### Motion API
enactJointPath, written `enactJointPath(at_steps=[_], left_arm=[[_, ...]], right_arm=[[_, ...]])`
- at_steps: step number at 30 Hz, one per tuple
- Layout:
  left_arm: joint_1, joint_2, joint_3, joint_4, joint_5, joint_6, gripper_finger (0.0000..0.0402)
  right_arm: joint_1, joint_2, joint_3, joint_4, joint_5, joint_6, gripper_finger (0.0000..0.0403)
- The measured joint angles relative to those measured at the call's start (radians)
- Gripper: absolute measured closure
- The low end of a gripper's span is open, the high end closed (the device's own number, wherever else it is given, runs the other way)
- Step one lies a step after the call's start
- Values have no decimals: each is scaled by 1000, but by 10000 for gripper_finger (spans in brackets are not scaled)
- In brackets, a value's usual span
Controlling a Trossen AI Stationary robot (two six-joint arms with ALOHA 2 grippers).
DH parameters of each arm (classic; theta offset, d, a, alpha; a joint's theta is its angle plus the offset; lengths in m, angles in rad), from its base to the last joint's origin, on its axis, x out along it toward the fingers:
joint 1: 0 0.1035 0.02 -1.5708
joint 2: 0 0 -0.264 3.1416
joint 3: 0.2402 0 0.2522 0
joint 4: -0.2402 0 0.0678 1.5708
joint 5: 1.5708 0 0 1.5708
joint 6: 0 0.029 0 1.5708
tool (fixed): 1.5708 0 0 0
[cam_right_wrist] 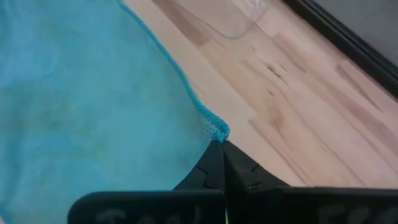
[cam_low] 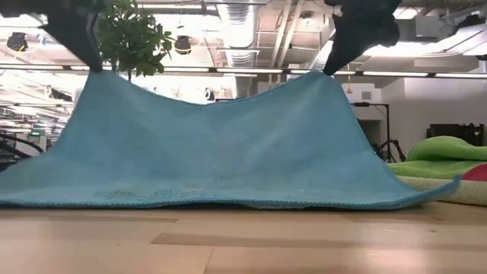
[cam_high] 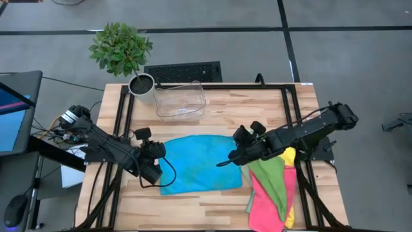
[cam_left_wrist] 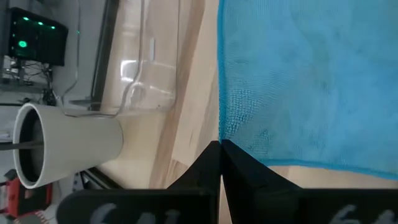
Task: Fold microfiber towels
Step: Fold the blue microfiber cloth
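A blue microfiber towel (cam_high: 203, 164) is at the table's middle. Its near edge (cam_low: 228, 202) rests on the wood, and the cloth rises from there to two raised corners. My left gripper (cam_high: 159, 166) is shut on the left corner and my right gripper (cam_high: 222, 164) on the right corner. Both are above the table. The edge between them (cam_low: 221, 103) sags. A pile of green, pink and yellow towels (cam_high: 273, 187) is heaped at the near right, under my right arm. My left gripper pinches the towel's left raised corner (cam_left_wrist: 224, 138) between its two fingertips, slanting down from the table's left. That corner is lifted clear, and the cloth slopes down from it to the table. One layer or several, I cannot tell. My right gripper pinches the towel's right raised corner (cam_right_wrist: 216, 132) between its two fingertips, slanting down from the table's right. The corner is bunched at the tips and lifted clear. The cloth falls away below it, slack toward the other gripper.
A clear plastic bin (cam_high: 180, 100) and a white pot with a green plant (cam_high: 141, 85) stand at the table's far side. A black keyboard (cam_high: 183, 71) sits beyond the far edge. Black frame rails (cam_high: 122, 116) run along both sides. Bare wood (cam_high: 193, 209) lies near the front edge.
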Motion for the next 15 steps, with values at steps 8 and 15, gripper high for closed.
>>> enactJointPath(at_steps=[8,15], left_arm=[[-22,0,-34,39,-11,-63,401],[-78,0,-22,140,10,-96,401]], right_arm=[[42,22,-1,-23,-3,39,394],[115,71,2,-12,-2,110,394]])
